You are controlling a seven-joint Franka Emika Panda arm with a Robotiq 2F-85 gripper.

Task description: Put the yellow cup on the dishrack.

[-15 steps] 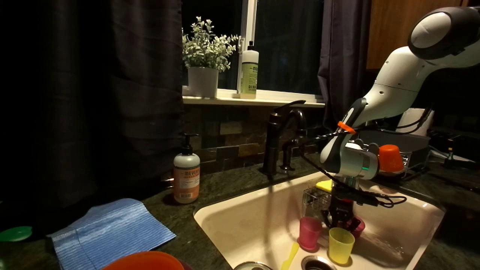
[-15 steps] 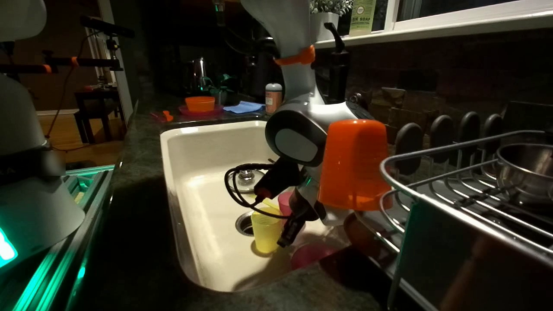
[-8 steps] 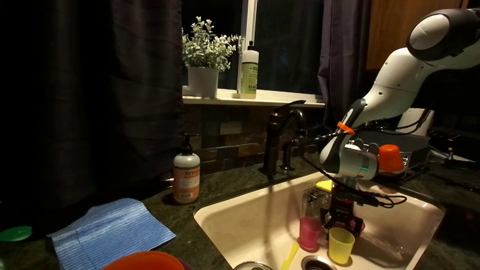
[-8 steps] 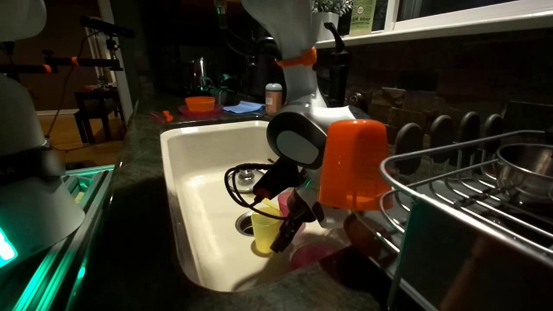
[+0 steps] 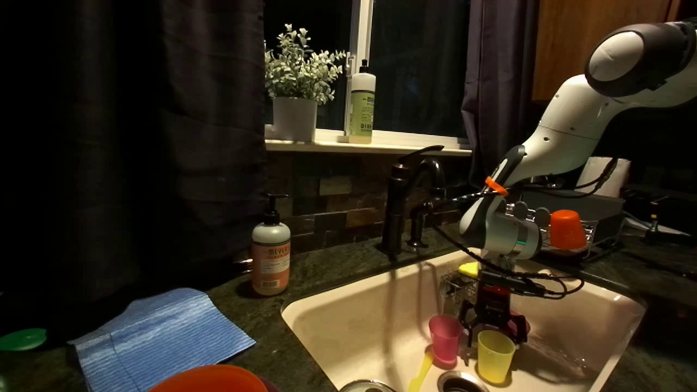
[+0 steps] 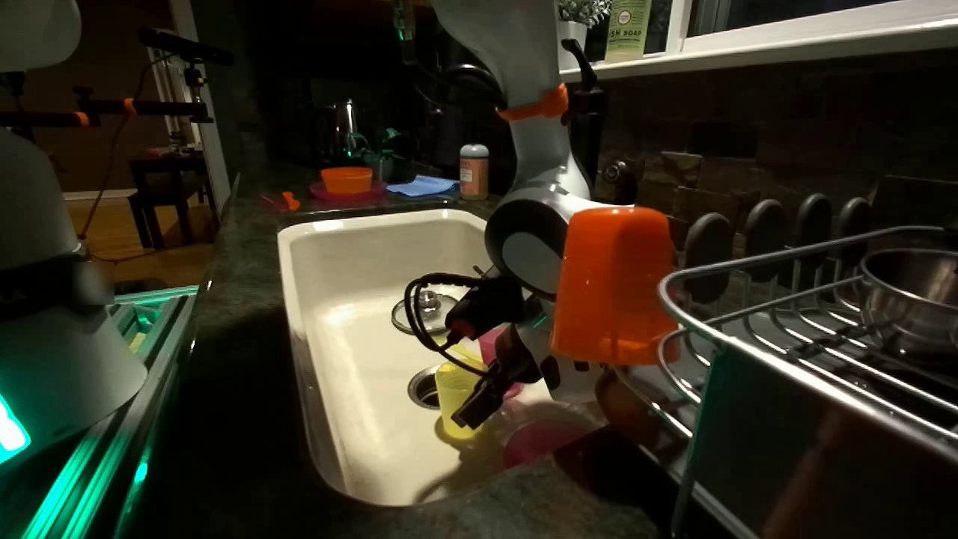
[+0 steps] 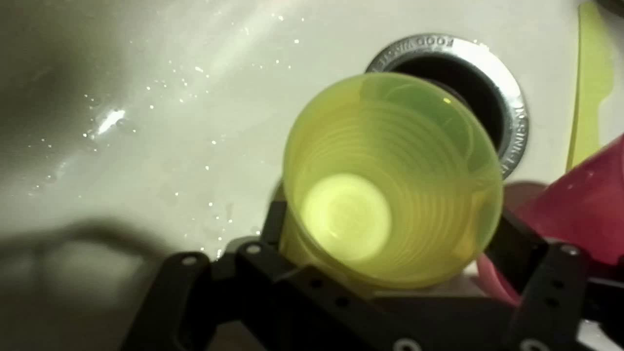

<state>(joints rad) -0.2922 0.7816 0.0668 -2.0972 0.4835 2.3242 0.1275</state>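
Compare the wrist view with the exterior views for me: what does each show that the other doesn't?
Only the wrist view shows the inside bottom of the yellow cup, seen from above, and the lettering on the metal ring of the drain.

Only the exterior views show the dishrack, an upturned orange cup, the blue cloth and the orange-labelled soap bottle.

All share the yellow cup standing in the sink, the pink cup, the drain and the gripper.
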